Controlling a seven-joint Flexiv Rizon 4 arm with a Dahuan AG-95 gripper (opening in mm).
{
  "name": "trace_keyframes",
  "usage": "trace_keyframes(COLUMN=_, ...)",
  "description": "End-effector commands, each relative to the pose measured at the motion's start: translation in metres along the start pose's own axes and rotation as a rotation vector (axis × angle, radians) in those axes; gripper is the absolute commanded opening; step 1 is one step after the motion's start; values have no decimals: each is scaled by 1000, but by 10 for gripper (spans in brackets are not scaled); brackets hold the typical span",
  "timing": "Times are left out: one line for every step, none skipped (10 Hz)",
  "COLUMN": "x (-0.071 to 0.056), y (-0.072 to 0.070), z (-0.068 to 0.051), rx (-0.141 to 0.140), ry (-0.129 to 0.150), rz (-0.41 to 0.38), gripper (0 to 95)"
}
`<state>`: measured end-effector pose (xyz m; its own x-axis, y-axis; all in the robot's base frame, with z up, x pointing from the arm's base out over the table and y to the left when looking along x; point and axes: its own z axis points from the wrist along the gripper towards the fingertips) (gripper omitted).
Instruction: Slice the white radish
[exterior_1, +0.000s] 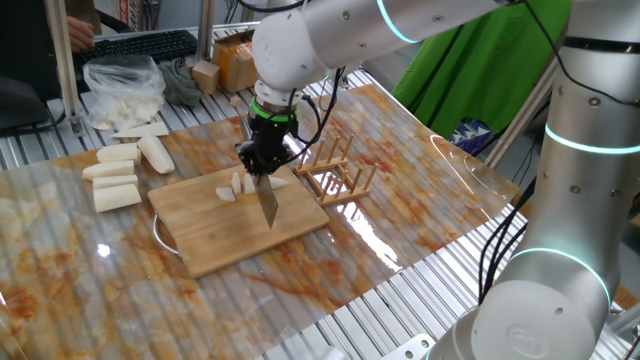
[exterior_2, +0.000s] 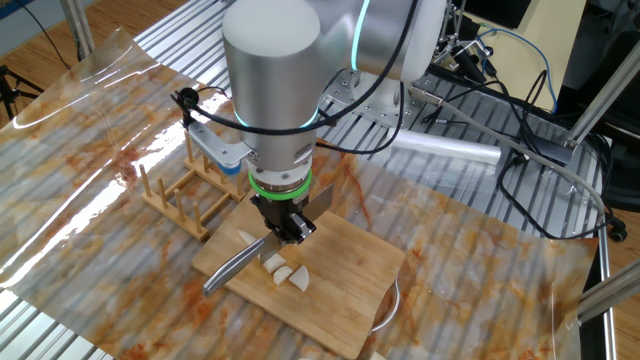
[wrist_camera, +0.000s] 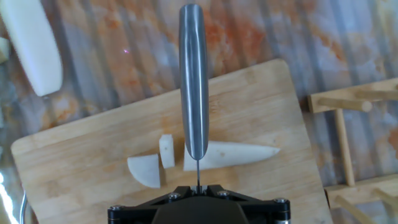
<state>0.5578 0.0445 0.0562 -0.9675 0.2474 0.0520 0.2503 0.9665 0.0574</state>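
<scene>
Gripper: points straight down over the board; jaws closed tight on the knife blade just ahead of the handle, no gap showing.

Knife: held with the blade edge downward, steel blade reaching out from the jaws across the board. In the hand view the blade's spine runs up the middle of the frame, directly over the cut end of the radish; whether the edge touches it cannot be told.

Radish: pale tapered piece lying flat on the board, pointed tip away from the slices.

Slices: two cut pieces lying just beside the blunt end of the radish, on the far side of the blade from the tip.

Board: bamboo, flat on the surface, carrying radish and slices.

Bag: clear plastic, at the far edge of the surface, holding white pieces.

Chunks: several larger white lengths on the surface near the board.

Rack: wooden pegged stand, just beside the board, holding nothing.
</scene>
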Motion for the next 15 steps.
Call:
trace_keyframes(x=-3, y=4, z=9, rx=6, ry=0, rz=1, gripper=0)
trace_keyframes(x=-3, y=5, z=13, rx=13, ry=-4, rz=1, gripper=0)
trace_keyframes(x=-3, y=5, z=15, rx=13, ry=-4, rz=3, gripper=0)
trace_keyframes(x=-4, y=5, z=23, rx=11, ry=-9, rz=5, gripper=0)
trace_keyframes(x=-5, y=5, z=27, rx=4, ry=-12, rz=9, gripper=0)
trace_keyframes(x=-6, y=6, z=31, rx=5, ry=-15, rz=10, gripper=0)
trace_keyframes(x=-7, y=7, z=34, rx=1, ry=-20, rz=13, gripper=0)
trace_keyframes(x=-7, y=6, z=35, rx=5, ry=-23, rz=10, gripper=0)
trace_keyframes(x=-6, y=5, z=32, rx=2, ry=-19, rz=11, gripper=0)
trace_keyframes(x=-4, y=3, z=23, rx=-3, ry=3, rz=9, gripper=0)
trace_keyframes(x=-2, y=2, z=17, rx=-5, ry=10, rz=9, gripper=0)
trace_keyframes(x=-1, y=4, z=14, rx=4, ry=7, rz=6, gripper=0)
trace_keyframes(x=-1, y=3, z=14, rx=13, ry=8, rz=0, gripper=0)
trace_keyframes(x=0, y=3, z=13, rx=26, ry=3, rz=-6, gripper=0)
trace_keyframes(x=0, y=2, z=11, rx=28, ry=1, rz=-12, gripper=0)
